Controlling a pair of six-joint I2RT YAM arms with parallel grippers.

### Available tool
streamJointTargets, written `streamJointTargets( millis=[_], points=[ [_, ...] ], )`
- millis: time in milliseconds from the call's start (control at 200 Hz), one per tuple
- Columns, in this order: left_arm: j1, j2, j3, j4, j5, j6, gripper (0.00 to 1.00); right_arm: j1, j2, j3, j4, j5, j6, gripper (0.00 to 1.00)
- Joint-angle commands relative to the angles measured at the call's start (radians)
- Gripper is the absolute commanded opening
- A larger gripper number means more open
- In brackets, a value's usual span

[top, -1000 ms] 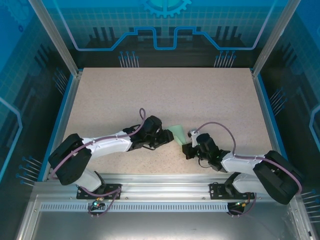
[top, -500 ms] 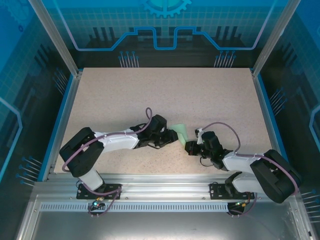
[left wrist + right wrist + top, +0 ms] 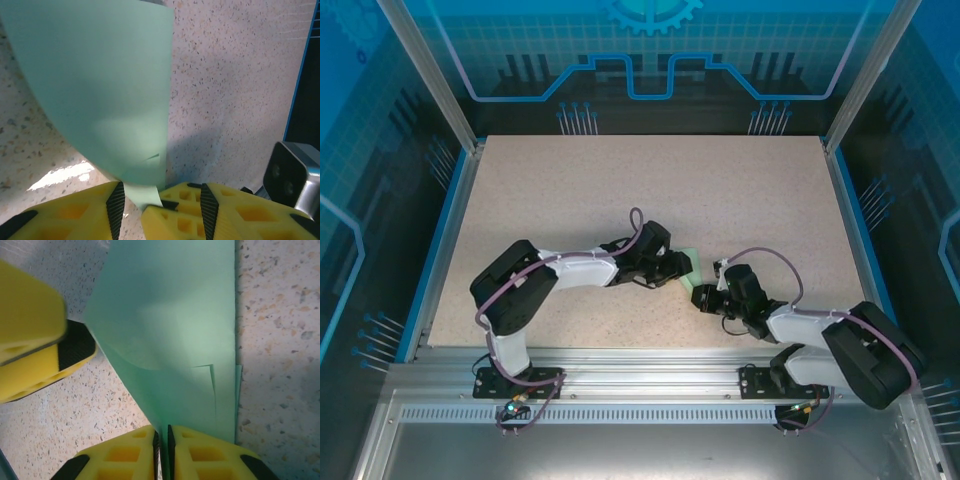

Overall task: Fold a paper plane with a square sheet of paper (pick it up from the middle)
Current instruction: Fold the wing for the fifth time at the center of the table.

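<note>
The pale mint-green sheet of paper [image 3: 688, 264] is folded into a layered, tapering shape and curves up off the table between the two grippers. In the right wrist view the paper [image 3: 175, 315] runs down into my right gripper [image 3: 161, 432], whose pads are shut on its lower edge. One yellow finger [image 3: 30, 340] of the left gripper stands beside the paper's bulge. My left gripper [image 3: 160, 187] is open, its jaws astride the paper's narrow lower tip [image 3: 142, 192]. From above, the left gripper [image 3: 680, 272] and right gripper [image 3: 700, 293] almost meet at the paper.
The speckled beige table [image 3: 620, 190] stretches wide behind and to both sides. Blue rims [image 3: 447, 240] bound it left and right, and a metal rail [image 3: 640, 360] runs along the near edge. The blue rim [image 3: 300, 75] shows beyond the paper.
The left arm has reached further right, bringing its gripper up against the paper. The paper and the right gripper have shifted slightly right.
</note>
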Motion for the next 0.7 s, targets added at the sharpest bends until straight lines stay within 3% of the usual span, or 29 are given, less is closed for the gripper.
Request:
streamJointTargets(
  millis=[0,215,455,550,690],
  points=[
    [-0.003,0.037,0.045,-0.051,0.015,0.002,0.49,-0.018,-0.058,0.032,-0.126,0.009,-0.065,0.17],
    [0.002,0.040,0.058,-0.063,0.013,0.002,0.61,-0.018,-0.136,0.039,-0.248,0.022,-0.138,0.19],
    [0.011,0.030,0.065,-0.073,0.021,0.003,0.61,-0.017,-0.169,0.099,-0.378,0.017,-0.227,0.24],
    [0.012,0.030,0.069,-0.076,0.020,0.003,0.61,-0.013,-0.190,0.130,-0.443,0.010,-0.247,0.38],
    [0.014,0.035,0.081,-0.081,0.021,0.005,0.56,0.011,-0.195,0.183,-0.551,0.035,-0.281,0.50]
  ],
)
